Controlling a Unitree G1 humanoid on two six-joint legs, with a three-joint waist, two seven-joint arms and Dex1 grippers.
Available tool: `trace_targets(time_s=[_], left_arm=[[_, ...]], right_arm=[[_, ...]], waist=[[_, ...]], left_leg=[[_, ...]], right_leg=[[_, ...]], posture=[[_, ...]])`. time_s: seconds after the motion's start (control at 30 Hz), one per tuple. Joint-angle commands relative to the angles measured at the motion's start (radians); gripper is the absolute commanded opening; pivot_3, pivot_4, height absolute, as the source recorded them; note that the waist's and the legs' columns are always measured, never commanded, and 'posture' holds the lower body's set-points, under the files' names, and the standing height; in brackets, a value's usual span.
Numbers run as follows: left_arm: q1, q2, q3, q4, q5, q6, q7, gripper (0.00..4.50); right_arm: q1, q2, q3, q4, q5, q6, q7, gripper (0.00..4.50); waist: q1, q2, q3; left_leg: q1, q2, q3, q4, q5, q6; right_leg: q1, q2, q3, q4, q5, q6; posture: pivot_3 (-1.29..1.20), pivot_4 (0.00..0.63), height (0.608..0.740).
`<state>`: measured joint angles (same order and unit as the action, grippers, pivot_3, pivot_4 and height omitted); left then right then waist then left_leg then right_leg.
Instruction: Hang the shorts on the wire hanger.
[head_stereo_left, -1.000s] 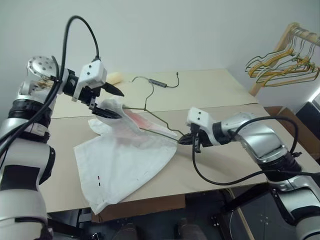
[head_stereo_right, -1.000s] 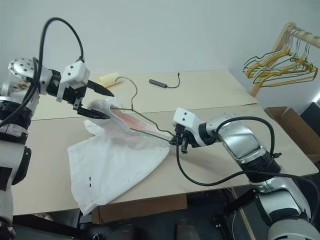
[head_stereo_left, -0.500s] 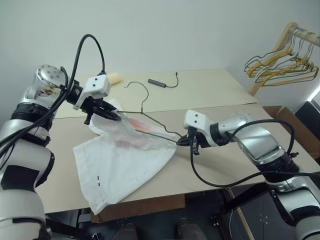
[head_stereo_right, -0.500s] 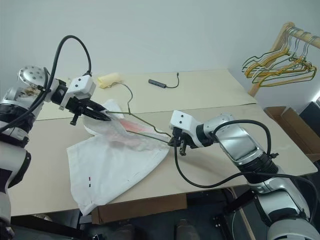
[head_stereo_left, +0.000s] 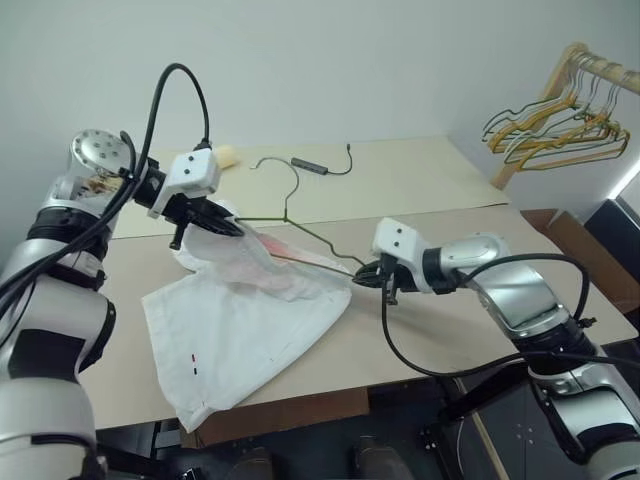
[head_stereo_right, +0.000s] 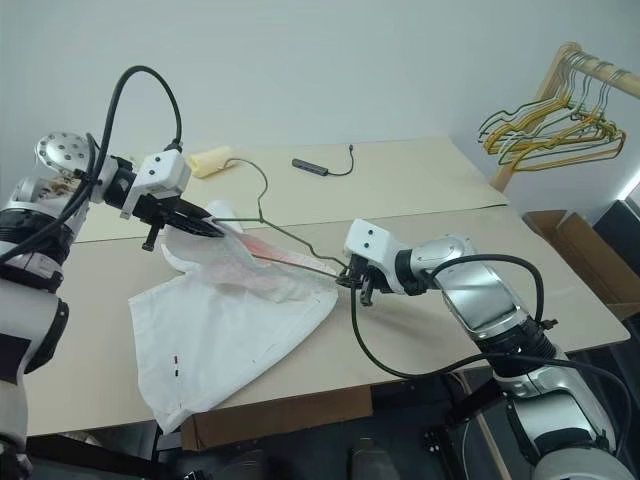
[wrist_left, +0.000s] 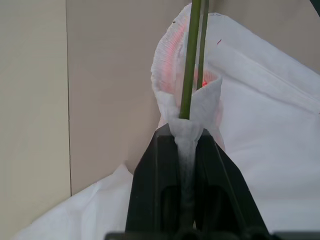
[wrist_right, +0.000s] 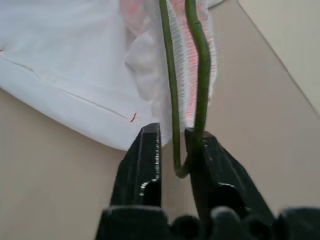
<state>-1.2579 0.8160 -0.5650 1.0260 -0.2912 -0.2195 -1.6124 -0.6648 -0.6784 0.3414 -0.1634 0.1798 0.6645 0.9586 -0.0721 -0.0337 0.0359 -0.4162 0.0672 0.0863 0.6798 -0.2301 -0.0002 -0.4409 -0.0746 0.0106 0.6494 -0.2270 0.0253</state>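
Note:
The white shorts (head_stereo_left: 240, 320) lie spread on the beige table (head_stereo_left: 450, 190), with their pink-tinted waistband lifted at the far left. My left gripper (head_stereo_left: 232, 229) is shut on that bunched waistband (wrist_left: 186, 131), where one end of the wire hanger (head_stereo_left: 287, 205) runs into the fabric. The thin olive hanger passes through the waist, and its hook rises toward the back. My right gripper (head_stereo_left: 362, 278) sits at the hanger's other corner. Its fingers (wrist_right: 145, 150) stand slightly apart, with the wire bend (wrist_right: 181, 170) loose between them.
A bunch of yellow hangers (head_stereo_left: 560, 125) hangs on a wooden rack at the far right. A dark cable with a small device (head_stereo_left: 310, 165) and a pale yellow object (head_stereo_left: 228, 153) lie at the back of the table. A cardboard box (head_stereo_left: 575, 255) stands right of the table.
My left gripper went from open to shut on the waistband a second ago and has held it since. My right gripper's fingers have parted around the hanger corner.

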Motion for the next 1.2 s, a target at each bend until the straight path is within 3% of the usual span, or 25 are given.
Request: trace_targets(time_s=[0.03,0.23,0.4,0.5,0.7,0.8,0.9,1.2], left_arm=[[-0.015,0.013,0.052,0.02,0.026,-0.025,-0.002,0.05],[-0.011,0.014,0.078,0.034,0.06,-0.043,-0.002,0.05],[-0.02,0.005,0.145,0.067,0.103,-0.057,-0.002,0.05],[-0.019,0.002,0.173,0.076,0.123,-0.063,-0.002,0.05],[-0.014,0.0,0.204,0.08,0.147,-0.062,-0.002,0.05],[-0.013,0.0,0.215,0.078,0.154,-0.059,-0.002,0.05],[-0.011,0.003,0.223,0.072,0.154,-0.052,-0.002,0.05],[0.004,0.016,0.23,0.058,0.146,-0.042,-0.002,0.05]], right_arm=[[0.02,-0.023,-0.089,-0.003,-0.002,-0.027,-0.03,2.29],[0.066,-0.002,-0.246,0.013,0.045,0.094,-0.141,4.4],[0.133,0.054,-0.354,-0.021,0.153,0.301,-0.199,4.46],[0.167,0.167,-0.381,-0.031,0.219,0.384,-0.252,4.46],[0.156,0.384,-0.382,0.032,0.287,0.433,-0.343,4.46],[0.132,0.443,-0.366,0.079,0.293,0.423,-0.366,4.46],[0.121,0.464,-0.334,0.13,0.276,0.401,-0.375,3.84],[0.121,0.466,-0.291,0.216,0.242,0.336,-0.383,0.74]], waist=[[-0.001,0.0,0.0],[-0.001,0.0,0.0],[-0.002,0.0,0.0],[-0.013,0.0,0.0],[-0.033,0.0,0.0],[-0.038,0.0,0.0],[-0.04,0.0,0.0],[-0.049,-0.001,0.0]], left_leg=[[0.0,0.0,0.0,0.0,0.0,0.0],[0.0,0.0,0.0,0.0,0.0,0.0],[0.0,0.0,0.0,0.0,0.0,0.0],[0.001,0.0,0.0,0.0,0.0,0.0],[0.001,0.0,-0.001,0.001,0.0,0.0],[0.001,0.0,-0.001,0.001,0.0,0.0],[0.001,0.0,-0.001,0.002,0.0,0.0],[0.001,-0.001,-0.002,0.002,0.0,0.0]], right_leg=[[0.0,0.0,0.0,0.0,0.0,0.0],[0.0,0.0,0.0,0.0,0.0,0.0],[0.001,0.0,0.0,0.0,0.001,-0.001],[0.001,0.0,0.0,0.0,0.001,-0.001],[0.001,0.0,0.001,0.004,0.001,0.0],[0.001,0.0,0.001,0.005,0.0,0.0],[0.001,0.0,0.0,0.005,0.0,0.0],[0.001,-0.001,0.0,0.006,0.0,0.0]], posture=[[-0.1,0.0,0.74],[-0.11,0.0,0.74],[-0.11,0.0,0.74],[-0.11,0.0,0.74],[-0.1,0.0,0.74],[-0.09,0.0,0.74],[-0.08,0.0,0.74],[-0.06,0.0,0.74]])
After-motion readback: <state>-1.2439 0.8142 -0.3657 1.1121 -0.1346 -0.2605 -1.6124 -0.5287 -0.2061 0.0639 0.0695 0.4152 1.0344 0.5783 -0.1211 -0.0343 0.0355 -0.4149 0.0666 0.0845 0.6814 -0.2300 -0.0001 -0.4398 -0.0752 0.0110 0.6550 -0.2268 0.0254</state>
